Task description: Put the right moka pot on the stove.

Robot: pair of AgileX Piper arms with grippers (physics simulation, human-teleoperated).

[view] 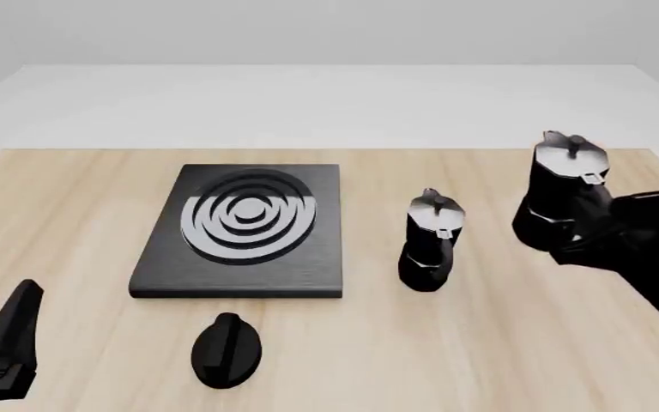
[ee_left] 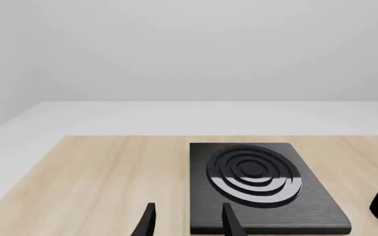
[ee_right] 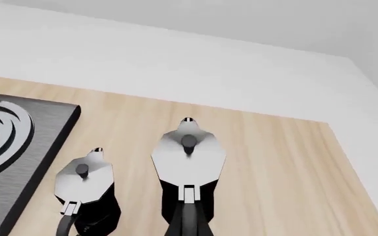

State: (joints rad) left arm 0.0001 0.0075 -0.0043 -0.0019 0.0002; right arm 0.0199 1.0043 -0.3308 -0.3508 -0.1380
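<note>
The stove (view: 244,232) lies on the desk (view: 78,197), left of centre. Just before its near edge sits a small oval knob (view: 226,349). To the stove's right, near it, stands the other moka pot (view: 429,240); further right of the stove and a little further back is the right moka pot (view: 561,193), with the right claw (view: 587,227) at it. The left claw (view: 3,339) is before the stove, to its left, well apart.
</note>
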